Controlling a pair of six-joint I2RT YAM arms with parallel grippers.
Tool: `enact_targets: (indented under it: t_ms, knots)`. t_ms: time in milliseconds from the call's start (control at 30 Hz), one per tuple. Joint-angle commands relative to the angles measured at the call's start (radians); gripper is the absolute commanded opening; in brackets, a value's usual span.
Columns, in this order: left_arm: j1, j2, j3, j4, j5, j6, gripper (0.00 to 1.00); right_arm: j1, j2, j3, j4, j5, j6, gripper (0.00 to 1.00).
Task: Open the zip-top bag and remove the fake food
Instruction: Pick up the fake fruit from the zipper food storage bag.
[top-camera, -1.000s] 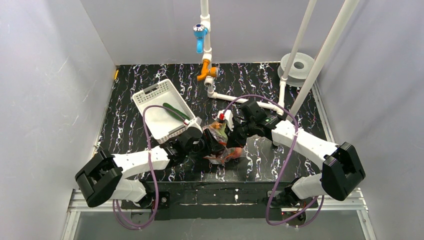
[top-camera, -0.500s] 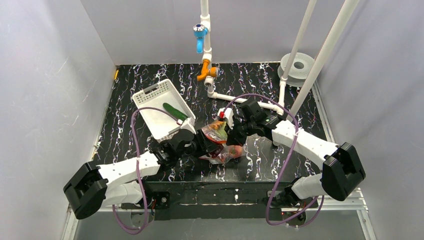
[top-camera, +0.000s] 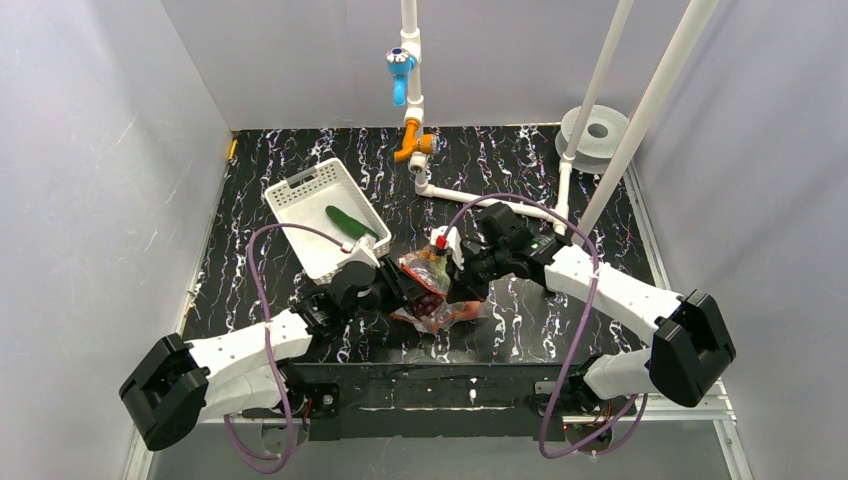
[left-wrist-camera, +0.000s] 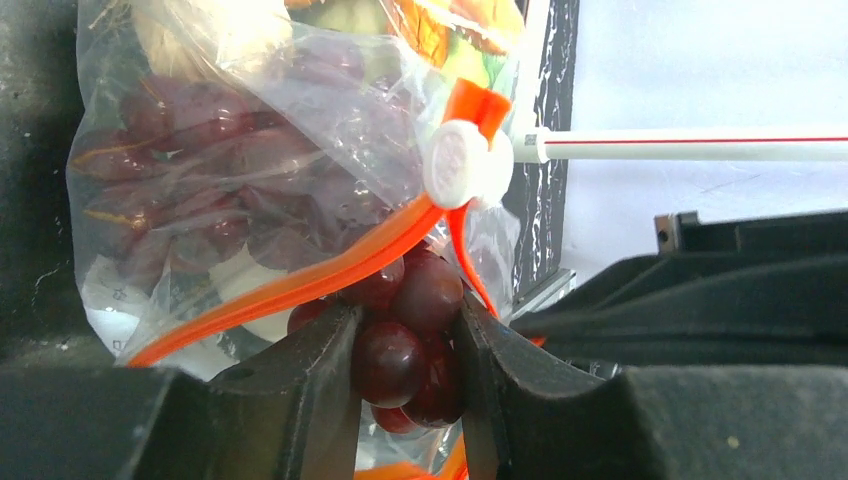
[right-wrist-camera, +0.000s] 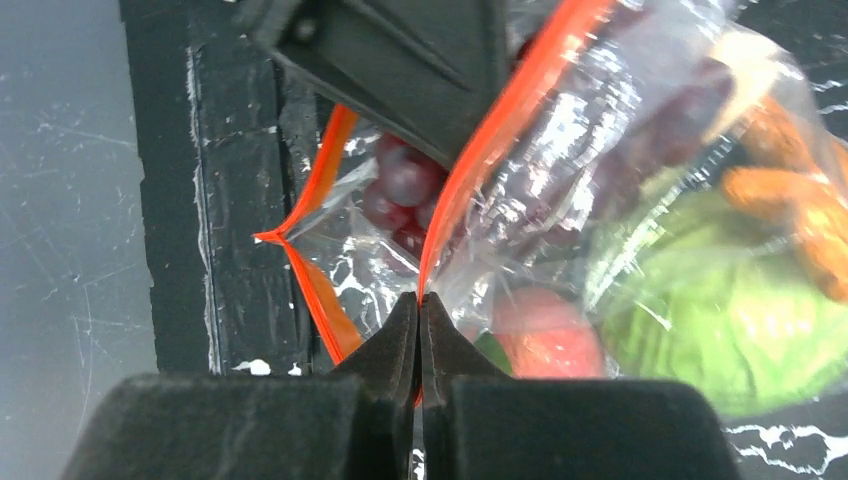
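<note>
We are working at the middle of the black marbled table (top-camera: 520, 160), where both our arms are meeting over the zip-top bag (top-camera: 440, 312). The bag is lying on the table just beside the near corner of the white slotted basket (top-camera: 300, 180), with its mouth raised between our two pincers.

Our right pincer (right-wrist-camera: 419, 305) is clamping one lip of the bag. Its fingers are pressing flat together with the orange-red zip strip (right-wrist-camera: 475, 150) and some clear film caught between them. The other run of the strip is hanging apart from this one, so the mouth is gaping.

Our left pincer (left-wrist-camera: 405, 325) is reaching into that gap and gripping the dark red grape bunch (left-wrist-camera: 400, 355). Each finger is touching grapes on its own side. The grape bunch is sitting at the mouth, between the two runs of the zip strip and just below the white slider (left-wrist-camera: 460, 165).

More of the fake food is lying inside the bag behind the crinkled film: a green round vegetable (right-wrist-camera: 700, 320), a pink-red peach (right-wrist-camera: 545, 340) and an orange piece (right-wrist-camera: 790, 210). The dark green cucumber (top-camera: 350, 222) is lying in the basket, apart from the bag.
</note>
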Motion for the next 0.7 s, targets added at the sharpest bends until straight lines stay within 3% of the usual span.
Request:
enact_targets:
  t_ms: [0,333,667]
  knots:
    - [0.01,0.027,0.011,0.119,-0.071,-0.025,0.09,0.054,0.029,0.03,-0.066,-0.036,-0.033,0.04]
    - [0.031,-0.077,-0.024,0.145,-0.088,-0.08,0.07,0.079,0.016,0.0,-0.019,0.194,-0.041,0.01]
    - [0.091,-0.23,-0.083,0.098,-0.043,-0.127,0.05,0.07,0.018,0.006,-0.029,0.197,-0.051,0.01]
